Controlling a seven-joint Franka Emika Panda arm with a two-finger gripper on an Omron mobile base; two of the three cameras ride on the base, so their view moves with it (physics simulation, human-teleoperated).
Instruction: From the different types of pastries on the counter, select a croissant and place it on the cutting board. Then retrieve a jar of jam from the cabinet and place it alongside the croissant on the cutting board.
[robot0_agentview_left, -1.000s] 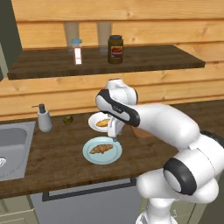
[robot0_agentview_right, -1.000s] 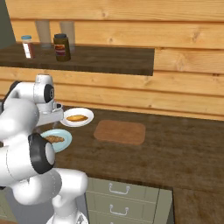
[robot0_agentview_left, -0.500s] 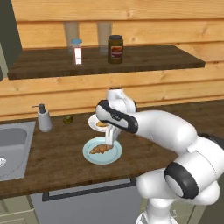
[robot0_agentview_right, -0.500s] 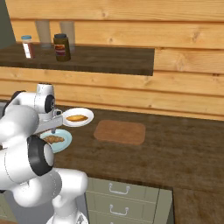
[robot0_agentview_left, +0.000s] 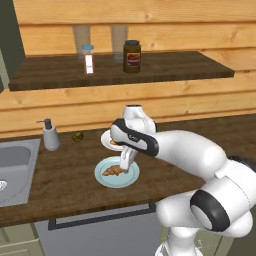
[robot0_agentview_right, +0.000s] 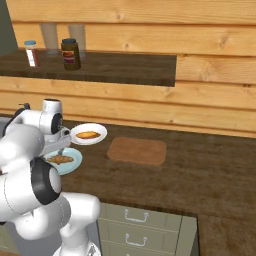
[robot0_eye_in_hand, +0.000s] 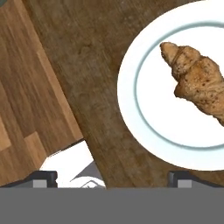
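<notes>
Descending over the pale-blue plate (robot0_agentview_left: 116, 176), the gripper (robot0_agentview_left: 124, 163) now hangs low above the croissant (robot0_agentview_left: 112, 171), whereas a sec earlier the hand sat higher, nearer the white plate (robot0_agentview_right: 89, 134) behind; the arm has dropped and swung toward the front plate w/ jaws spread wide, nothing between them. Hand view: croissant (robot0_eye_in_hand: 197, 81) lies toward the upper right on its plate (robot0_eye_in_hand: 144, 131), off the jaw centreline, so approx. alignment only; a shift toward the pastry seems needed before closing. Right base view: croissant (robot0_agentview_right: 60, 159) rests on the blue plate (robot0_agentview_right: 76, 163), untouched, w/ a second, longer pastry (robot0_agentview_right: 88, 134) on the white plate just behind. Cutting board (robot0_agentview_right: 137, 150) sits bare on the counter (robot0_agentview_right: 210, 175), to the right of both plates and apart from them. Jam jar (robot0_agentview_left: 132, 56) stands on the shelf (robot0_agentview_left: 165, 67) beside a small red-labelled bottle (robot0_agentview_left: 88, 58). Meaning for task: approach phase of step one is nearly done; grasp, transfer to board, and jar retrieval all remain.
</notes>
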